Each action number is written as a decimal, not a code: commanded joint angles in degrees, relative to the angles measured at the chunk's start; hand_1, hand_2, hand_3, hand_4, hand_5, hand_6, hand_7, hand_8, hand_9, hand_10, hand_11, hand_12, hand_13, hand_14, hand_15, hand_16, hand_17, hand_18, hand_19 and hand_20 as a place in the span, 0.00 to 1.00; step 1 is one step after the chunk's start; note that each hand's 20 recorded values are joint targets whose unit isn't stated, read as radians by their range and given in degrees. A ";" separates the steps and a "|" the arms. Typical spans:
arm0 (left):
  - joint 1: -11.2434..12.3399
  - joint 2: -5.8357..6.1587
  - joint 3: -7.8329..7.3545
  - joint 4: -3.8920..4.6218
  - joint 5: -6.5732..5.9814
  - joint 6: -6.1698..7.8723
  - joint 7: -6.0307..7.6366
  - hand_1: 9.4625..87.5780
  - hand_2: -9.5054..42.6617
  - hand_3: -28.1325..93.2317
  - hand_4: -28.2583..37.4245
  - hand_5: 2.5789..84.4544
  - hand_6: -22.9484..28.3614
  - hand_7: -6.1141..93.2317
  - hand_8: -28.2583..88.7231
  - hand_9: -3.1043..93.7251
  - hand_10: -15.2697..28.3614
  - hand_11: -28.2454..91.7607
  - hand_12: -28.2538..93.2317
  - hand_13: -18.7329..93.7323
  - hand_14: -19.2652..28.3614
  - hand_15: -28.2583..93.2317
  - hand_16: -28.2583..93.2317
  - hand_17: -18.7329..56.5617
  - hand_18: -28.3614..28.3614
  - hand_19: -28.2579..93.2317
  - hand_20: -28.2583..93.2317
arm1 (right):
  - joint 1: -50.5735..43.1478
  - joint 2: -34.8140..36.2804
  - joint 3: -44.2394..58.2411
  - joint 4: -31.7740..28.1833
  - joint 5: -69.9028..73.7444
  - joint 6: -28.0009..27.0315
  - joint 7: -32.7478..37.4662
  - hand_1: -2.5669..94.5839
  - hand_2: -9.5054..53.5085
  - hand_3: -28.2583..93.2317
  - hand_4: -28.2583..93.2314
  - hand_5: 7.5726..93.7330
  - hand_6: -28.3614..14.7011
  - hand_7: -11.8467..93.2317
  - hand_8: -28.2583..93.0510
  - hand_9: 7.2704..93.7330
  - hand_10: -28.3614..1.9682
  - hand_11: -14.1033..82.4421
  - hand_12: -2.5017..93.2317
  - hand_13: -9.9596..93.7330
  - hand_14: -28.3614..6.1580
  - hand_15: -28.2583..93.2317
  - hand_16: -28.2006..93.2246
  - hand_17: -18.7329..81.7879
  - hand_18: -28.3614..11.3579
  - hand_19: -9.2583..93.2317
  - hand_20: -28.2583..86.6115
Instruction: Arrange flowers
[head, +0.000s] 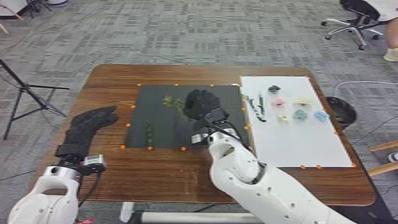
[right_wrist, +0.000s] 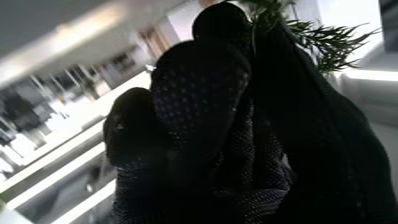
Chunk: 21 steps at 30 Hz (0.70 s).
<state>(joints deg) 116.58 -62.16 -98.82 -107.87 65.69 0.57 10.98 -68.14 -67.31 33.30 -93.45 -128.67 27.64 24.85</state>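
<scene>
Taking the dark mat (head: 182, 139) as a clock dial in the head view, with twelve toward the far edge, bare wood runs past twelve; another bare stretch lies at six, between the arms. The right hand (head: 202, 104) blocks the mat toward one, and its forearm bars a sweep through five. A leafy sprig (head: 172, 102) juts from between its thumb and fingers toward eleven. A green stem (head: 149, 134) obstructs eight, leaving dark mat open at seven. The left hand (head: 89, 124) stands in the way at nine. Black stems (head: 259, 108) and flower heads (head: 278, 101) crowd two to three; white sheet (head: 302, 145) lies open at four.
</scene>
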 joint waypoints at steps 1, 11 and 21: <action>0.71 -0.26 -0.59 -0.22 0.35 -0.82 -0.24 0.25 0.21 0.77 0.11 0.58 0.50 0.20 0.18 0.56 0.67 0.41 0.35 0.55 0.77 0.37 0.26 0.35 0.72 0.31 0.40 | -0.12 3.20 1.64 -1.34 -4.35 -2.36 0.31 0.65 0.00 0.67 0.17 0.79 0.60 0.43 0.33 1.00 0.66 0.31 0.40 1.00 0.79 0.62 0.46 0.86 0.48 0.92 0.59; 0.55 -0.33 -0.82 -0.14 1.47 -2.10 0.24 0.25 0.20 0.77 0.12 0.59 0.50 0.20 0.19 0.56 0.67 0.41 0.35 0.55 0.77 0.37 0.26 0.36 0.72 0.31 0.40 | -2.06 5.17 -2.38 -3.48 -4.37 -10.46 0.91 0.65 0.00 0.68 0.17 0.79 0.60 0.43 0.32 1.00 0.66 0.31 0.40 1.00 0.79 0.62 0.45 0.86 0.48 0.92 0.59; 0.56 -0.38 -1.03 -0.15 1.81 -3.37 0.32 0.25 0.18 0.78 0.12 0.58 0.50 0.20 0.19 0.56 0.67 0.41 0.35 0.55 0.77 0.37 0.26 0.36 0.72 0.31 0.40 | -0.94 2.08 -0.40 -5.72 15.72 -18.75 9.99 0.63 0.00 0.67 0.18 0.79 0.60 0.42 0.33 1.00 0.64 0.31 0.39 1.00 0.79 0.62 0.45 0.86 0.49 0.92 0.58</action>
<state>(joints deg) 116.79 -62.18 -99.57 -107.89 66.92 -1.24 11.09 -69.90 -62.72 31.92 -99.56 -117.30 10.42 31.94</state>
